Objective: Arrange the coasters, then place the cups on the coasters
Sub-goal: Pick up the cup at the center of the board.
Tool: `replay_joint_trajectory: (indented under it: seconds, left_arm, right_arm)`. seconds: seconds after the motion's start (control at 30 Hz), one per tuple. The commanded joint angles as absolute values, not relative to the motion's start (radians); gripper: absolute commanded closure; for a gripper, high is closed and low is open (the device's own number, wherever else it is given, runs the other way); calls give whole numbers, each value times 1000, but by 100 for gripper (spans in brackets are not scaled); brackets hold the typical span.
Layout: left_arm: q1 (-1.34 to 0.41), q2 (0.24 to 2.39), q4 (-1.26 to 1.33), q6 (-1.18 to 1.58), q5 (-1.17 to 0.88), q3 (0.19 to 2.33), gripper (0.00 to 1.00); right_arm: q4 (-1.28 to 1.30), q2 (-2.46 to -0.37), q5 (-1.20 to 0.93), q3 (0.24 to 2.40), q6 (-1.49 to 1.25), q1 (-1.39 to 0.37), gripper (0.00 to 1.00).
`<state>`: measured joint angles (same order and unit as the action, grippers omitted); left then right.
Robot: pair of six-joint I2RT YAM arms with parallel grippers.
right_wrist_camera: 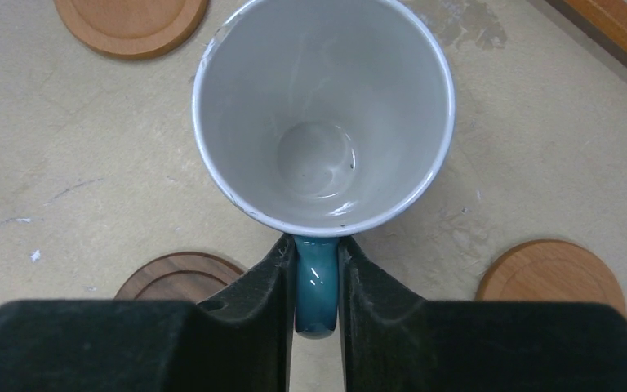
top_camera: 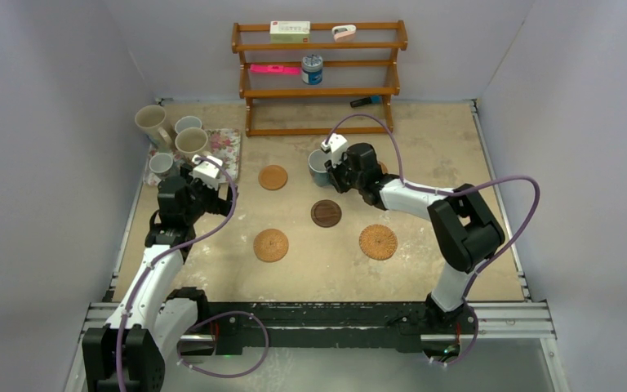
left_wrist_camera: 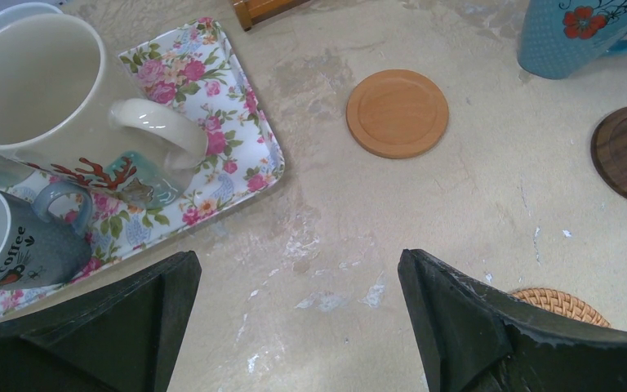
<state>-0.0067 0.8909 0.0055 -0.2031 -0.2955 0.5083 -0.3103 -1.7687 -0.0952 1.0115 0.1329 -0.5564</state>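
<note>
glossy ceramic blue mug [right_wrist_camera: 324,114] — smooth dark wood coaster [top_camera: 326,213], woven coaster [top_camera: 378,242] — rough matt table [top_camera: 445,139].

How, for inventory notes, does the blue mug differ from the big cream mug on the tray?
Colour: the blue mug is teal; the cream mug is pale with a red branch print. Place: the blue mug is over bare table; the cream mug sits on the floral tray. Grip: the right claw pinches the blue mug's handle; the cream mug is untouched. Both are upright, handled.

Pale walls [top_camera: 49,82], beige tabletop [top_camera: 457,147], wooden rack [top_camera: 335,92] at back.
</note>
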Motion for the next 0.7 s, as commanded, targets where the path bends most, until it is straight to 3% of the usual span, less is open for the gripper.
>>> replay_joint_trajectory:
  seconds: [0.0, 0.13, 0.67]
  left_arm:
    - [-1, 879, 43, -221, -314, 502, 0]
    - [-2, 879, 43, -221, -313, 502, 0]
    - [-1, 874, 40, -223, -320, 501, 0]
  right_arm:
    - [-333, -1755, -90, 1050, 135, -562, 82]
    - [-334, -1740, -86, 1048, 143, -563, 100]
    - [-387, -1550, -57, 981, 196, -562, 100]
